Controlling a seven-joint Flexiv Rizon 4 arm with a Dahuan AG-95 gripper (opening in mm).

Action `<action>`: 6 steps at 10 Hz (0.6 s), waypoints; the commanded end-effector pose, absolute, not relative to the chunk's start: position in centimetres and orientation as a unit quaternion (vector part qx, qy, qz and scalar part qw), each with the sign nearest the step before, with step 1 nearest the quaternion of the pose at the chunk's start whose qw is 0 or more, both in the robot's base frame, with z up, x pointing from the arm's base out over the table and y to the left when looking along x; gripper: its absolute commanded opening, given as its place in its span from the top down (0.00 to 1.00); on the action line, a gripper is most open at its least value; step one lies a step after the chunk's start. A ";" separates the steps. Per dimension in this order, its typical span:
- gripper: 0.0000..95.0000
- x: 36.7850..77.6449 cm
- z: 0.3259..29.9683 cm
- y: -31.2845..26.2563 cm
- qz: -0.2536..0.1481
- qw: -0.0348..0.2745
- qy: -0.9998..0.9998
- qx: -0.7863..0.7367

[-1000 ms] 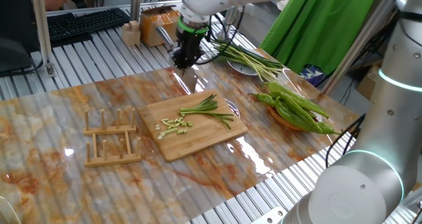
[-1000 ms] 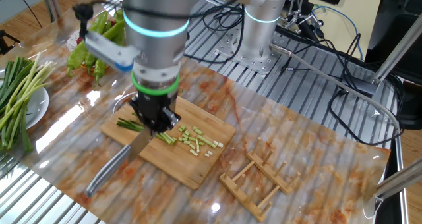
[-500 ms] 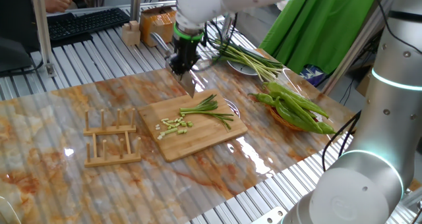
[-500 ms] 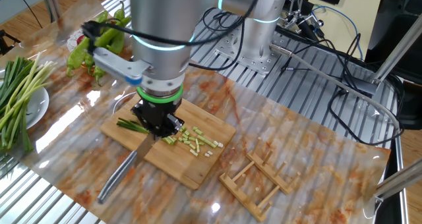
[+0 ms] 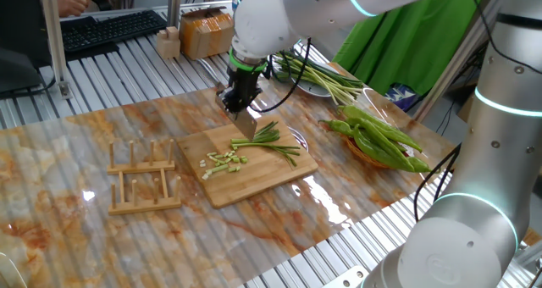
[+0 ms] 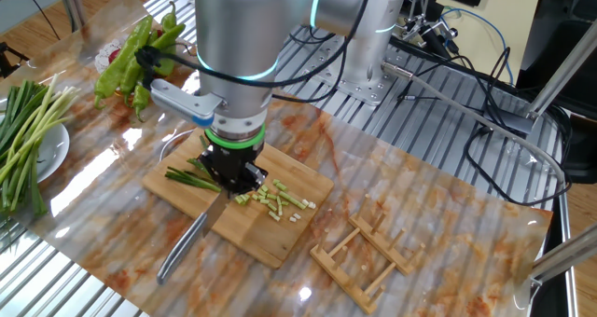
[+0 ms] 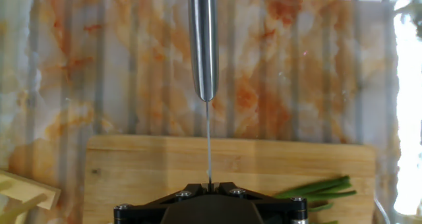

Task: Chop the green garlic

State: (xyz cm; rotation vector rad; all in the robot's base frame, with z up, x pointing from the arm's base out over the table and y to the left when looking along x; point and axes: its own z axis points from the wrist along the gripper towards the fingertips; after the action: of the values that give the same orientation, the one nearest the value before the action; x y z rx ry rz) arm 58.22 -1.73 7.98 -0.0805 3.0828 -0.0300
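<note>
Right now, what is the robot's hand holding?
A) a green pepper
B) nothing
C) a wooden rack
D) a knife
D: the gripper is shut on a knife, its metal handle sticking out past the cutting board, over the green garlic.

Hand view: green garlic [image 7: 320, 188] mostly cut off by bottom edge; knife [image 7: 203, 43] handle top cropped.

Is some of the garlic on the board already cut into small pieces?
Yes, short pale bits lie beside the uncut garlic on the board.
</note>
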 end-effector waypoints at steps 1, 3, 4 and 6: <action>1.00 57.6 7.3 -2.0 -0.009 0.028 0.999 -0.026; 1.00 57.4 6.9 -2.4 -0.008 0.029 0.999 -0.028; 1.00 57.3 6.8 -2.5 -0.007 0.029 0.999 -0.026; 1.00 57.0 6.5 -2.5 -0.007 0.030 0.999 -0.023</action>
State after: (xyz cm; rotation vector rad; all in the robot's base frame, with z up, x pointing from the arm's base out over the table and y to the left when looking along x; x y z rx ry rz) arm 56.96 -2.43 6.25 -0.0700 3.0817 -0.0168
